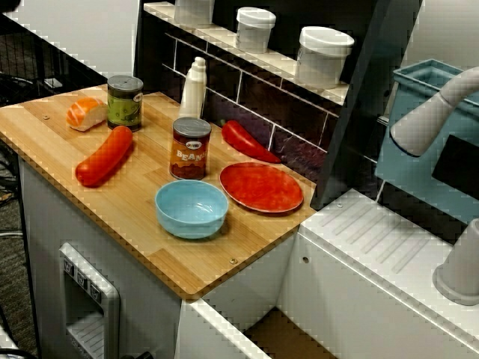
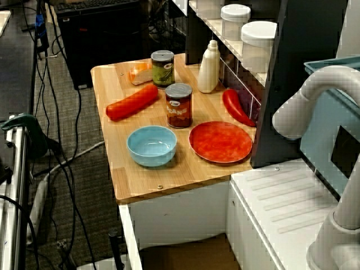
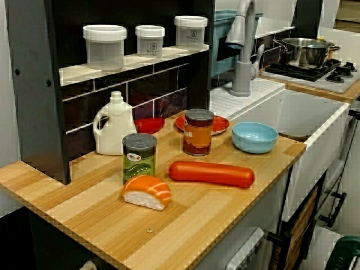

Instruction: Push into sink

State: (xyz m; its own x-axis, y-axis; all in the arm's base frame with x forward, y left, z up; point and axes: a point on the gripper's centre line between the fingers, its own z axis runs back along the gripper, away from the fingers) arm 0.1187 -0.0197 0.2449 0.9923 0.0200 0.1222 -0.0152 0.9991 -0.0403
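Observation:
A light blue bowl [image 1: 191,208] [image 2: 152,145] [image 3: 255,137] stands empty near the wooden counter's edge that borders the sink [image 1: 352,299] [image 2: 185,256] [image 3: 315,112]. The sink is a recessed white basin with a brownish floor, lying just beyond and below that edge. Next to the bowl lies a red plate [image 1: 261,186] [image 2: 220,141] [image 3: 219,122]. A beans can [image 1: 190,148] [image 3: 198,131] stands behind the bowl. No gripper or arm shows in any view.
On the wooden counter [image 1: 150,224] are a long red sausage [image 1: 105,155], a green can [image 1: 124,102], a sushi piece [image 3: 147,191], a white bottle [image 3: 113,124] and a red pepper [image 1: 247,140]. A grey faucet [image 3: 243,50] rises by the sink. Jars [image 1: 323,56] line the shelf.

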